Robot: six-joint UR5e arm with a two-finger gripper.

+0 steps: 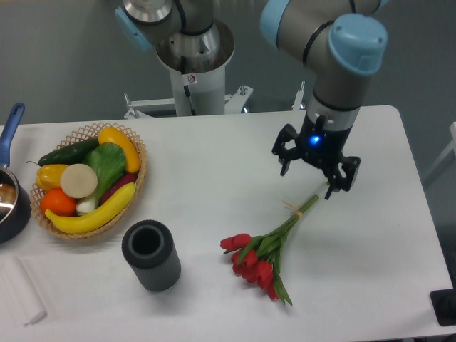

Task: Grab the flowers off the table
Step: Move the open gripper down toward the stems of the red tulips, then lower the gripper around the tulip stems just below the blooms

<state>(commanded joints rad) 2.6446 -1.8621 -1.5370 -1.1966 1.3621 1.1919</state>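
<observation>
Camera view from the near side of the table (214,164): the flowers (274,240) lie flat on its right half, red heads toward the near edge, stems running up and to the right, with a thin tan band round the stems. The gripper (309,178) hangs over the far end of the stems, its two dark fingers (284,154) spread wide apart and holding nothing; the finger on the right of the picture covers the stem tips, and whether it touches them cannot be told. A blue light glows on the wrist above the fingers. To the left of the flowers stands a dark cylinder (150,254), open at the top. Farther left sits a wicker basket (135,189) of vegetables and fruit. At the left edge a pot (11,203) with a blue handle is partly cut off, with a white roll (21,288) near it.
</observation>
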